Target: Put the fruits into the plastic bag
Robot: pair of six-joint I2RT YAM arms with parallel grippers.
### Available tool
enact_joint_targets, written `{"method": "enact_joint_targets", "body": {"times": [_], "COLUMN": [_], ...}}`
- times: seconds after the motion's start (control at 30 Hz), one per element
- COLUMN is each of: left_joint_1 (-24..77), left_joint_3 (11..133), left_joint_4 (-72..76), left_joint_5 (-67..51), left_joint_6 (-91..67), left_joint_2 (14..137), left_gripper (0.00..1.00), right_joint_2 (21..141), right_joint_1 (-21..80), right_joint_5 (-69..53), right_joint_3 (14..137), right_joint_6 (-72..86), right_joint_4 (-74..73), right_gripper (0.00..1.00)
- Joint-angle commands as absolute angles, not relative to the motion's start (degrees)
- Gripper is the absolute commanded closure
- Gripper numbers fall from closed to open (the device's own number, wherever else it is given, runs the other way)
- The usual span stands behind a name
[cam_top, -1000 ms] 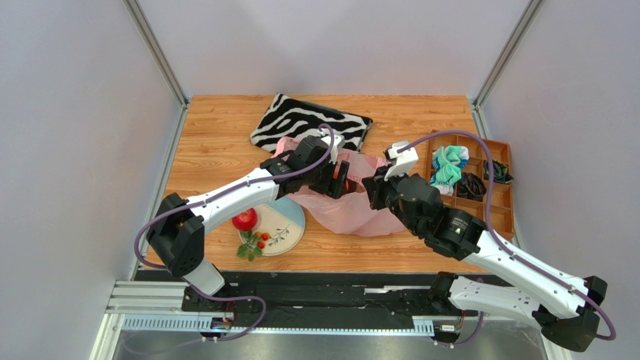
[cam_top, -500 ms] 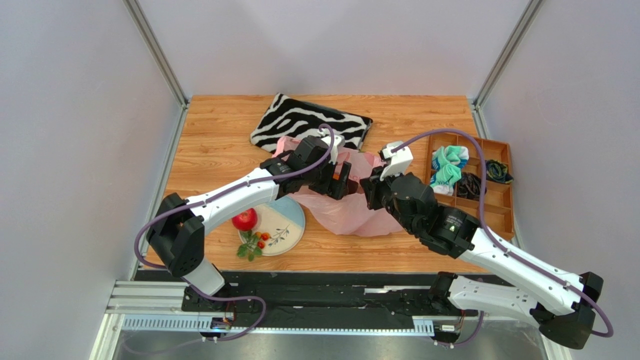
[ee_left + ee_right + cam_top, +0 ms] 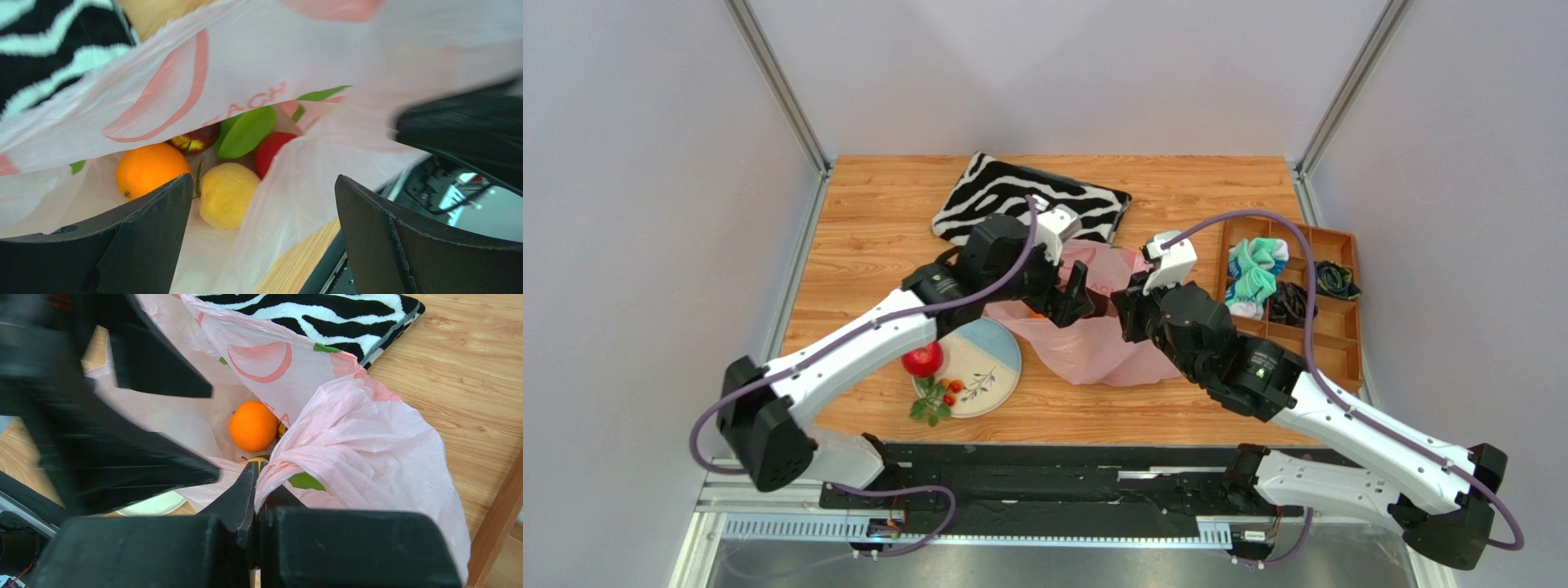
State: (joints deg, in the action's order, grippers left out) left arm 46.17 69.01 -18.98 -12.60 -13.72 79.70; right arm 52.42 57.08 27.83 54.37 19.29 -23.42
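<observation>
- The left tool (image 3: 263,190) hangs spread wide at the mouth of the plastic bag (image 3: 1097,349), holding nothing.
- The right tool (image 3: 258,478), pressed together, pinches the bag's rim.
- An orange (image 3: 151,169) and a yellow fruit (image 3: 227,193) lie inside the bag.
- A red fruit (image 3: 922,359) and a berry sprig (image 3: 938,398) sit at the left edge of the plate (image 3: 999,355) on the bench (image 3: 879,221).

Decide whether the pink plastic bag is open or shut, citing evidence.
Open. The right pincer pinches up the rim of the pink plastic bag; an orange and yellow fruit show inside.

The plastic bag (image 3: 368,61) half hides a red fruit (image 3: 270,153).
</observation>
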Motion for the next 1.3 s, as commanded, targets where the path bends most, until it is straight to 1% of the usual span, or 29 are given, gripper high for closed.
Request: {"method": "enact_joint_targets", "body": {"times": [0.0,0.1,0.27,0.33,0.5,0.7,0.77,0.87,0.97,1.0,1.1,1.13,1.27], "left_joint_1": [46.4,46.1,45.2,44.3,42.4,36.3,35.2,32.3,26.5,23.1,18.4,17.6,14.7], "left_joint_3": [69.3,71.0,75.8,78.6,80.6,79.6,78.7,77.6,75.5,74.6,68.2,63.9,55.2], "left_joint_4": [-16.1,-16.5,-15.1,-15.4,-15.4,-14.3,-14.8,-15.6,-15.8,-16.4,-17.2,-17.3,-19.5], "left_joint_5": [-17.2,-17.9,-19.7,-18.9,-15.6,-10.9,-6.7,-3.9,-2.2,-1.5,3.9,6.2,9.0], "left_joint_6": [-7.8,-7.8,-9.1,-9.1,-9.2,-12.5,-11.9,-13.4,-18.2,-19.5,-24.6,-25.5,-29.7], "left_joint_2": [72.3,70.8,72.7,74.1,75.1,71.5,70.1,67.2,64.8,63.6,60.5,59.8,56.3], "left_gripper": [0.05,0.04,0.03,0.03,0.02,0.02,0.01,0.01,0.01,0.01,0.01,0.01,0.01], "right_joint_2": [52.7,53.3,53.2,53.0,51.6,51.3,51.3,51.2,51.4,51.5,50.8,50.7,50.4], "right_joint_1": [57.2,57.1,57.1,57.0,57.1,57.1,57.0,57.0,57.1,57.1,57.1,57.1,57.1], "right_joint_5": [29.4,29.0,28.9,28.9,29.3,29.6,29.5,29.5,29.4,29.3,29.4,29.5,29.7], "right_joint_3": [55.3,55.4,55.5,55.5,55.1,54.8,54.8,54.7,54.8,54.8,54.4,54.3,54.1], "right_joint_6": [19.5,19.5,19.5,19.7,19.9,19.7,19.8,19.6,19.7,19.6,19.5,19.3,19.2], "right_joint_4": [-21.8,-21.6,-22.0,-22.1,-22.6,-22.9,-22.9,-22.8,-22.6,-22.5,-22.2,-22.1,-22.1], "right_gripper": [1.0,1.0,1.0,1.0,1.0,1.0,1.0,1.0,1.0,1.0,1.0,1.0,1.0]}}
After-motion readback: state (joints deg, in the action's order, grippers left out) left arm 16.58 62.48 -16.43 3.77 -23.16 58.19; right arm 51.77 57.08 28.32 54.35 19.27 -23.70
